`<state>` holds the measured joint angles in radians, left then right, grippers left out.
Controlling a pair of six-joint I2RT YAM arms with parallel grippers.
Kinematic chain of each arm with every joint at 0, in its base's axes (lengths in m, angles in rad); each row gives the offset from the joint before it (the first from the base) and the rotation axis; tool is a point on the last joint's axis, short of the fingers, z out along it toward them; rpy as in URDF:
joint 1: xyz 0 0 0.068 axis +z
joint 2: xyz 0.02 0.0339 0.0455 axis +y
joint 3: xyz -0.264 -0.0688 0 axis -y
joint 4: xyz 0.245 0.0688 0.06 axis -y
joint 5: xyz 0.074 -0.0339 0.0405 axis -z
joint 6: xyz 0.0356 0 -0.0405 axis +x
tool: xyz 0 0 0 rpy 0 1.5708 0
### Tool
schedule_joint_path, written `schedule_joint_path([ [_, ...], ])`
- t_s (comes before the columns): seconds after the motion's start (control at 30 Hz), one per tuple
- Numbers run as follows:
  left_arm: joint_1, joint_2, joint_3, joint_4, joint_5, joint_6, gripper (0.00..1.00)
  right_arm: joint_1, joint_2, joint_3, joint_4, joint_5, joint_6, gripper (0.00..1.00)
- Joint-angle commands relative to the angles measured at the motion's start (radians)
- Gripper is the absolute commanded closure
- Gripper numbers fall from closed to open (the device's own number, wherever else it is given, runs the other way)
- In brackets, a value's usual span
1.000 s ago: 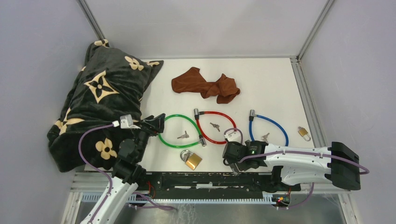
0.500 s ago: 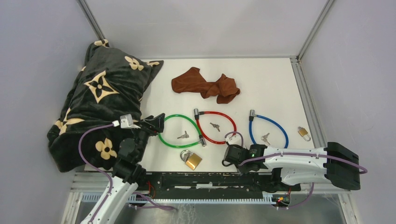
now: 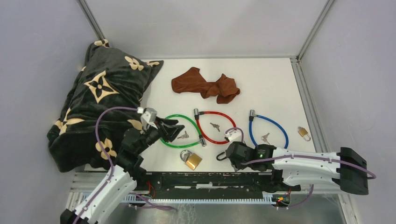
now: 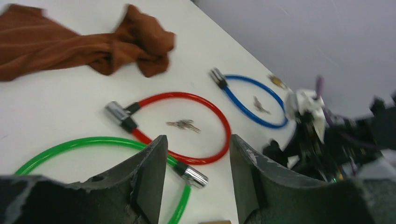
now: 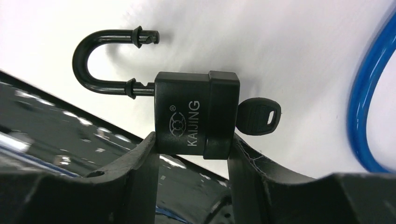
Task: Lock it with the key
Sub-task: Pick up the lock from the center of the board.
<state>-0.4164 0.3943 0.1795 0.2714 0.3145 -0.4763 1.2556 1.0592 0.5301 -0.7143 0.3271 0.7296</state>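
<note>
Right claw (image 5: 191, 142): clamps the black padlock (image 5: 196, 114) at the near edge of the desk (image 3: 261, 84).
Done: key (image 5: 259, 116) sits in it.
Remaining: shackle (image 5: 77, 60) unlatched; pushing home and turning, seemingly.
Left claw (image 4: 197, 144): agape, empty, above the green cable (image 4: 70, 143).
Padlocks: three, counting big brass padlock (image 3: 191, 160), small brass padlock (image 3: 304, 133).
Cables: three, with red cable (image 4: 184, 94), blue cable (image 3: 251, 129).
Loose keys (image 3: 215, 126): three.

Top camera looks down over the table (image 3: 271, 79); both close wrist cameras share the blue cable (image 5: 359, 112)

Blue cable lock (image 5: 355, 116) cut off by right edge; green cable lock (image 4: 93, 140) partly behind left gripper (image 4: 197, 140).
</note>
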Motion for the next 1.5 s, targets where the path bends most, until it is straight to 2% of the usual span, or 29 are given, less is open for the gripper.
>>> schedule_joint_path([
  [0.0,-0.162,0.162,0.175,-0.048,0.333,0.418,0.44,-0.004,-0.134,0.007,0.242,0.078,-0.034,1.0],
  [0.1,-0.356,0.269,0.261,-0.223,0.333,0.743,0.43,-0.004,-0.196,-0.011,0.336,0.069,-0.047,1.0],
  [0.2,-0.5,0.365,0.335,-0.342,0.284,0.935,0.38,-0.004,-0.239,-0.026,0.424,0.077,-0.049,1.0],
  [0.33,-0.575,0.462,0.375,-0.371,0.202,1.083,0.36,-0.004,-0.26,-0.028,0.481,0.114,-0.063,1.0],
  [0.53,-0.597,0.531,0.359,-0.34,0.152,1.232,0.32,-0.004,-0.242,-0.01,0.516,0.093,-0.098,1.0],
  [0.73,-0.619,0.551,0.326,-0.198,0.073,1.305,0.3,-0.004,-0.233,-0.004,0.527,0.072,-0.106,1.0],
  [0.87,-0.619,0.569,0.318,-0.18,0.058,1.289,0.33,-0.004,-0.235,-0.004,0.547,0.068,-0.107,1.0],
  [1.03,-0.623,0.578,0.296,-0.135,0.058,1.231,0.42,-0.004,-0.222,0.014,0.56,0.057,-0.12,1.0],
  [1.2,-0.627,0.588,0.265,-0.067,-0.017,1.24,0.42,-0.004,-0.209,0.023,0.567,0.044,-0.128,1.0],
  [1.4,-0.628,0.584,0.261,-0.073,-0.025,1.246,0.41,-0.004,-0.209,0.028,0.58,0.033,-0.131,1.0],
  [1.47,-0.627,0.581,0.256,-0.069,-0.023,1.247,0.45,-0.004,-0.205,0.03,0.582,0.028,-0.132,1.0],
])
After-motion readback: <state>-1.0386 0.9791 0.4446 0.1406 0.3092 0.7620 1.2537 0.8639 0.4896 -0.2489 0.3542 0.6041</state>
